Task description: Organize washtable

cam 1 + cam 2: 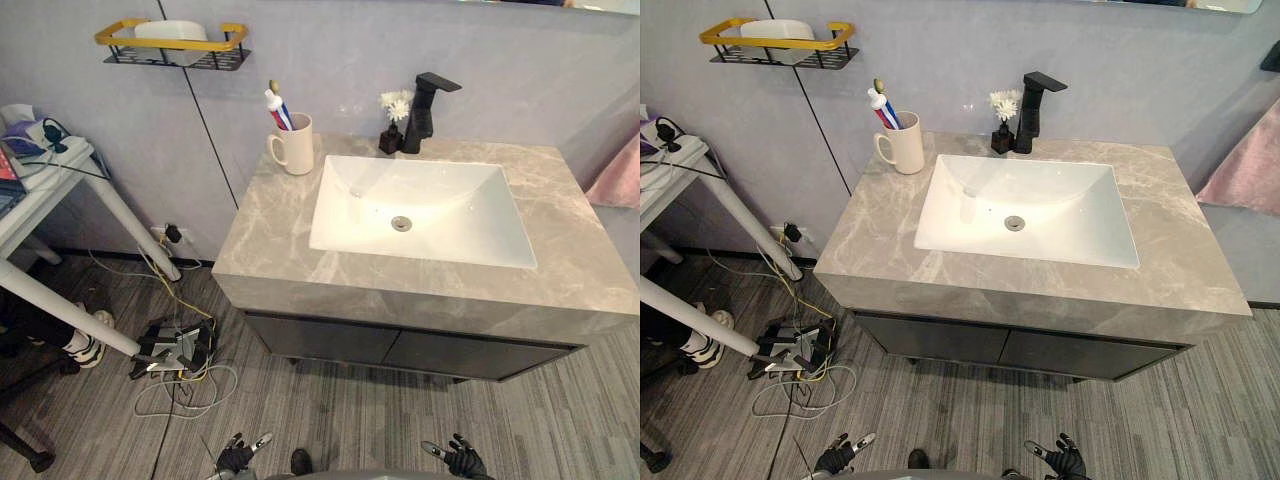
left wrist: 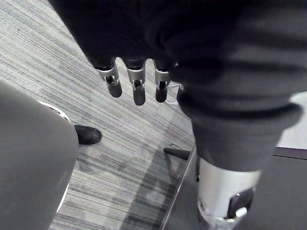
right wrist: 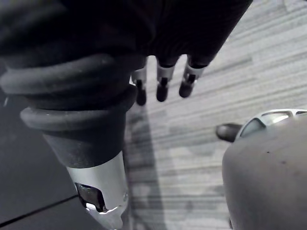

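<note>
A grey marble washtable (image 1: 270,240) holds a white sink (image 1: 440,235). A cream mug (image 1: 296,148) with a toothbrush and toothpaste (image 1: 277,108) stands at its back left corner. A black faucet (image 1: 424,110) rises behind the sink, with a small dark vase of white flowers (image 1: 394,118) beside it. My left hand (image 1: 238,455) and right hand (image 1: 458,458) hang low over the floor, well in front of the washtable. Both hold nothing, their fingers (image 2: 137,86) relaxed and straight.
A black wire shelf with a yellow rim (image 1: 175,45) carrying a white dish hangs on the wall at upper left. A white table (image 1: 50,180) stands at the left over tangled cables and a power strip (image 1: 175,350). Pink cloth (image 1: 620,175) hangs at the right.
</note>
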Tool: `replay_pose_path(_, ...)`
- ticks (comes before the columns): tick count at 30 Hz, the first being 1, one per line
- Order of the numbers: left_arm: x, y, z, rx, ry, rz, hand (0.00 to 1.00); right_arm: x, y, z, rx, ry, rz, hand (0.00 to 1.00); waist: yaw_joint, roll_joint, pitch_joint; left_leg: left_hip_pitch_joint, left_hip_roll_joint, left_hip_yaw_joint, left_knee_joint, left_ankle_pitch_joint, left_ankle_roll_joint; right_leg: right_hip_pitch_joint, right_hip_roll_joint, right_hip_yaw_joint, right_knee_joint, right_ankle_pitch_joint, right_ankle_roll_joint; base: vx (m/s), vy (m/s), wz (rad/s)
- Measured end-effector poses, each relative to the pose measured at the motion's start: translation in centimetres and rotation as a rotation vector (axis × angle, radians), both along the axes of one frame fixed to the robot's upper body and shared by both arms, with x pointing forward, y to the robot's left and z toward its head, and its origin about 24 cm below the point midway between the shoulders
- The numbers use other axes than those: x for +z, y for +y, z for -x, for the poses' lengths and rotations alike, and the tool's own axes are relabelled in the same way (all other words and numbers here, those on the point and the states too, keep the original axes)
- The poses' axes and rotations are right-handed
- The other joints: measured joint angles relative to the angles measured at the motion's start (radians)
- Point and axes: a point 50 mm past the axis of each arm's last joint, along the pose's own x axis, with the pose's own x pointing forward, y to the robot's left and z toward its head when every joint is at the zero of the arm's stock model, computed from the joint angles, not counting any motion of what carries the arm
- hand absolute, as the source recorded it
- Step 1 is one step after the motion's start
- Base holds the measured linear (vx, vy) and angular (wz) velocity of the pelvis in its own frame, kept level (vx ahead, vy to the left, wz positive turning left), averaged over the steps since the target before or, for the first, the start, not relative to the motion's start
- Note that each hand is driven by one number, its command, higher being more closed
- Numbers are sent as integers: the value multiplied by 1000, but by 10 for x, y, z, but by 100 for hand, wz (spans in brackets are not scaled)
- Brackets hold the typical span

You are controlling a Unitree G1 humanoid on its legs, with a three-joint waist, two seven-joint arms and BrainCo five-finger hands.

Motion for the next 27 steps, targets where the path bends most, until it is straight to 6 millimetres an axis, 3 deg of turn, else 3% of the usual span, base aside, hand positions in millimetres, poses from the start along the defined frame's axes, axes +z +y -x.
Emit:
replay_pose_path(6,1,2,-8,-57,5,-17,0,0,0,-6,-31,-12,-18,0,-5,-11,26,3,7,62,0,-4,-4,-27,-1,55,8,4,-3,7,18,-28)
replay_pose_path(10,3,4,-21,-133,6,-55,0,7,11,-33,25,-89,-28,0,-16,-24,66,-19,39,267,1,-9,-12,-155,25,257,18,57,-29,-68,24,-142)
replay_pose_path(12,4,3,-27,-187,6,-76,0,10,17,-41,33,-124,-36,0,-56,-29,71,-39,55,368,8,-14,-6,-205,42,304,-20,113,-30,-79,-16,-139)
replay_pose_path(13,4,3,-28,-200,5,-80,0,10,18,-42,40,-128,-34,0,-60,-30,71,-43,60,402,8,-14,-3,-218,49,304,-34,133,-28,-75,-42,-150)
replay_pose_path(14,4,1,-30,-214,-3,-83,0,11,17,-44,37,-133,-33,0,-53,-23,75,-47,83,486,8,-18,6,-258,37,196,26,83,-83,-111,-40,-172)
replay_pose_path(15,4,1,-29,-192,-7,-77,0,12,16,-47,45,-139,-28,0,-48,-12,80,-25,115,552,11,-18,4,-282,-17,23,187,7,-156,-83,-45,-175)
replay_pose_path(16,4,1,-28,-181,-6,-75,0,12,16,-48,60,-137,-22,0,-48,-8,83,-15,130,583,23,-18,4,-279,-51,-31,254,-12,-174,-10,-81,-154)
replay_pose_path(17,4,4,-26,-162,-4,-77,0,11,18,-46,84,-124,-14,0,-47,-12,81,-8,161,634,70,-23,1,-250,-130,-113,340,-15,-187,73,-132,-108)
replay_pose_path(18,5,6,-26,-147,-8,-79,0,10,19,-45,94,-114,-14,0,-40,-22,77,-7,177,659,107,-32,-1,-243,-165,-136,358,-6,-184,74,-276,-132)
replay_pose_path(19,7,12,-32,-114,-30,-87,0,9,22,-45,131,-101,-10,0,-30,-46,77,-22,227,708,233,-81,5,-255,-152,-163,388,27,-169,-45,-289,-142)
replay_pose_path(20,7,11,-29,-92,-30,-73,0,10,24,-53,174,-108,1,0,-18,-32,69,-49,204,706,210,-119,-15,-262,-116,-126,289,61,-207,-106,-252,-158)
replay_pose_path(21,5,4,-28,-87,-30,-47,0,12,17,-56,180,-111,23,0,-6,-13,56,-51,188,702,137,-106,-3,-241,-69,-107,190,93,-211,-208,-118,-187)
replay_pose_path(22,4,-7,-26,-62,-40,-4,0,13,5,-58,213,-103,63,0,8,19,58,-46,197,755,94,-36,-16,-236,-103,-211,315,-43,-157,-137,-99,-147)
replay_pose_path(23,7,1,-36,-47,-58,-18,0,13,11,-61,240,-99,53,0,-1,-12,66,-48,189,787,136,-34,-14,-228,-134,-220,296,-78,-40,-84,-161,-119)
replay_pose_path(25,7,-1,-36,-36,-64,-6,0,11,16,-57,273,-80,49,0,0,7,72,-40,238,814,158,-25,-27,-202,-46,-207,194,-23,-89,13,-316,-64)
replay_pose_path(27,6,-1,-33,-12,-61,3,0,9,20,-49,262,-76,36,0,-2,1,74,6,276,854,176,-17,-38,-144,19,-176,101,1,-103,26,-193,-55)
